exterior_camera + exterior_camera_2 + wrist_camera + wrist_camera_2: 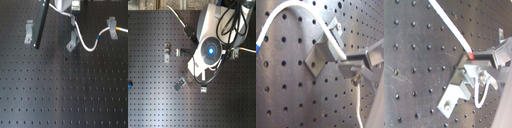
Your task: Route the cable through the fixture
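The white cable [91, 46] swooped across the black perforated board [60, 95] in the first exterior view, dipping low between the middle grey clip [71, 42] and the clip at three o'clock [112, 23], its coloured bands showing near that far clip. A third clip [30, 31] stood alone out at nine o'clock, well apart from the cable, with a long dark bar [41, 24] slanting down just beside it. In the first wrist view the cable [291, 9] arched right over the angled clip [323, 50] and ran down beside the gripper [358, 67]. The fingers [353, 60] sat close together around the cord, just clear of the clip, and they seemed to pinch it, though blur made that hard to confirm. In the second exterior view the arm's body [210, 47] hid the gripper entirely.
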Controlling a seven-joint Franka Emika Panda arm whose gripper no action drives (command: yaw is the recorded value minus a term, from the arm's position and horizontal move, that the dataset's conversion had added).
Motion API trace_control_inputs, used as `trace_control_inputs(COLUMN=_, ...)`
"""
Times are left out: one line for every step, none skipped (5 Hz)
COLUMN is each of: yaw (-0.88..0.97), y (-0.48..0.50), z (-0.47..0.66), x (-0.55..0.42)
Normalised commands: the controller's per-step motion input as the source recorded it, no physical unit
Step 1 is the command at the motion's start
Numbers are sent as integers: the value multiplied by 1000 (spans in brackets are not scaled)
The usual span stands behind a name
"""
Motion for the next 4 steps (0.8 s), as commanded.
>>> trace_control_inputs(yaw=311, y=10, z=72, x=-259)
trace_control_inputs(yaw=0, y=0, z=28, x=1)
trace_control_inputs(yaw=54, y=-215, z=403, x=-299)
trace_control_inputs(yaw=100, y=-64, z=23, x=-116)
